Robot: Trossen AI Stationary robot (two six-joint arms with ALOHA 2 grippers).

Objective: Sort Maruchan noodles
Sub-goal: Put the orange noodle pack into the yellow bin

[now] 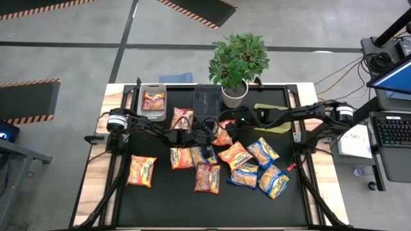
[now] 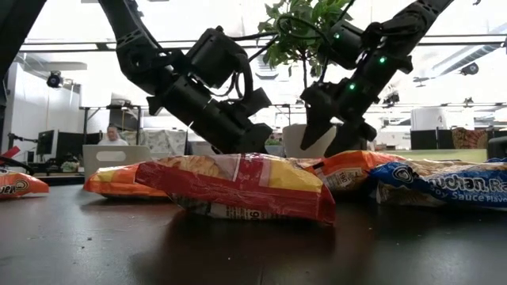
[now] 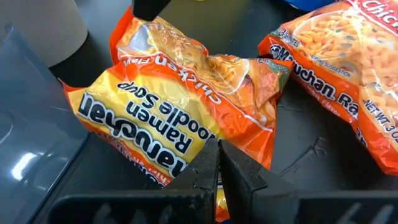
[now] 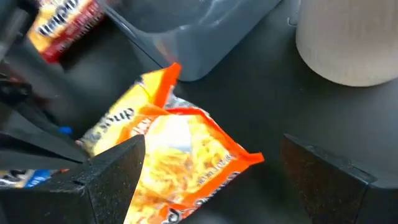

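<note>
I count roughly a dozen Maruchan noodles packets, flat and glossy. One red-orange packet lies inside the grey bin at the rear left. Another red-orange packet lies just beside it. An orange-yellow packet lies alone, front left. Blue-and-yellow packets cluster front right, overlapping. A crumpled orange packet lies mid-bench.

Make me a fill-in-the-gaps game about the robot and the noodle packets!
1. The left tool is ____, its fingers pressed together.
2. The right tool is ____, hanging over an orange noodle packet.
3. One noodle packet already lies inside the ____ bin.
4. Beside the dark bin stands a leafy green ____ in a white pot.

Missing words: shut; open; grey; plant
</note>
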